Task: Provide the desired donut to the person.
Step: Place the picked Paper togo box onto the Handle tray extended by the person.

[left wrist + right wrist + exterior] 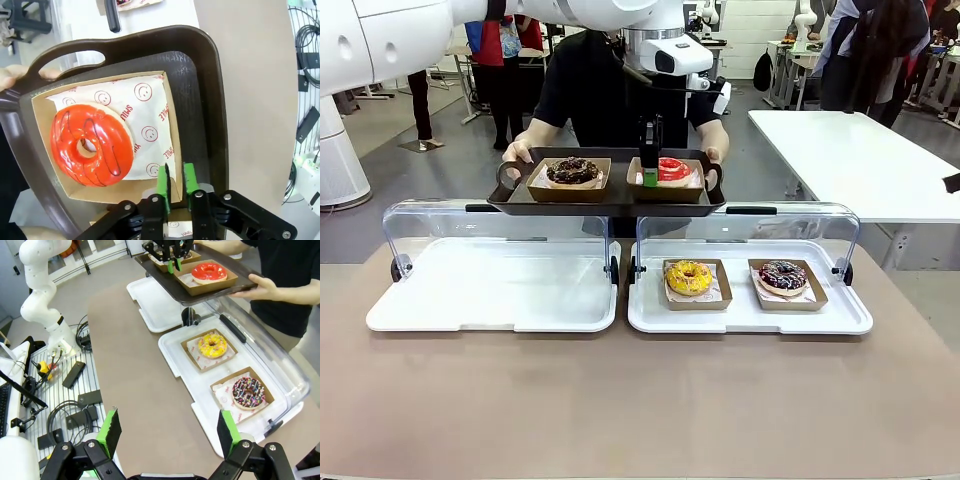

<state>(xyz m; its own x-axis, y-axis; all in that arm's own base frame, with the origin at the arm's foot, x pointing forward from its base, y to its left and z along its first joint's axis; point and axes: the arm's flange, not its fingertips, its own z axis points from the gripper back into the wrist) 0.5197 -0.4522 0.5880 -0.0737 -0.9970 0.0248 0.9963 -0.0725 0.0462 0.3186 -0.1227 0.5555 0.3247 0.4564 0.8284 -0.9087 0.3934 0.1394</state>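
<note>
The person (590,90) holds a dark serving tray (610,206) in both hands above the far edge of the table. A red glazed donut (672,168) (91,145) lies in a brown paper box (172,125) on that tray, beside a chocolate donut (572,170) in its own box. My left gripper (650,178) (175,180) stands over the near wall of the red donut's box. Its green pads are a narrow gap apart with the box wall between them. My right gripper (167,432) is wide open and holds nothing, hanging off the table's right side.
Two white display trays with raised clear lids sit on the brown table: the left one (490,300) bare, the right one (750,318) holding a yellow donut (688,277) and a sprinkled chocolate donut (782,275). Cables and gear lie on a metal workbench beside the table (75,390).
</note>
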